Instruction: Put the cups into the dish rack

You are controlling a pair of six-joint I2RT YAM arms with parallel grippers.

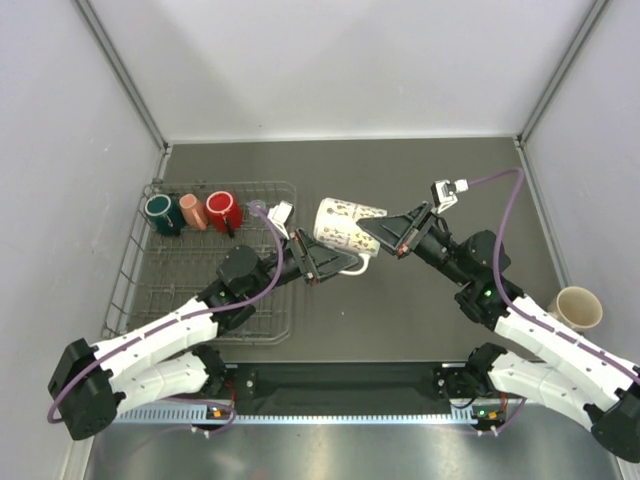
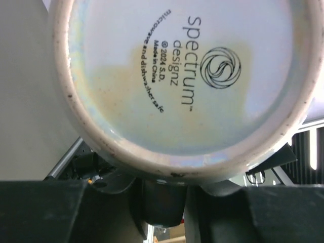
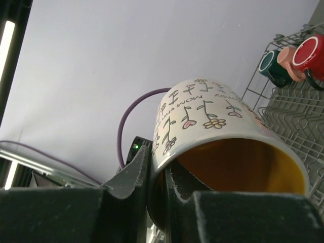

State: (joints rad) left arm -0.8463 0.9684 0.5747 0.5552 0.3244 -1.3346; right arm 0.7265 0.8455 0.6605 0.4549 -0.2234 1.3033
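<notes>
Roughly halfway, by my read. Dish rack [image 1: 130, 270] sits at 9 o'clock on the table [image 1: 420, 320]. Three cups are in it along the far edge: dark green mug [image 1: 160, 208], pink mug [image 1: 190, 210], red mug [image 1: 221, 208]. What looks like the tiny clear glass [image 1: 258, 210] is at the rack's 1 o'clock corner; can't tell if it's inside the wire or just outside.

White mug [image 1: 345, 226] is off the table, tipped on its side just right of the rack, mouth toward 3 o'clock. Right gripper [image 1: 385, 240] is clenched on its rim, one finger inside the orange interior and one outside. Left gripper [image 1: 318, 265] is at the base/handle end; can't tell if it's clamped or only touching.

Left to do: white mug into the rack, then the tan cup [image 1: 578, 306], alone at 4 o'clock beside the right arm.
</notes>
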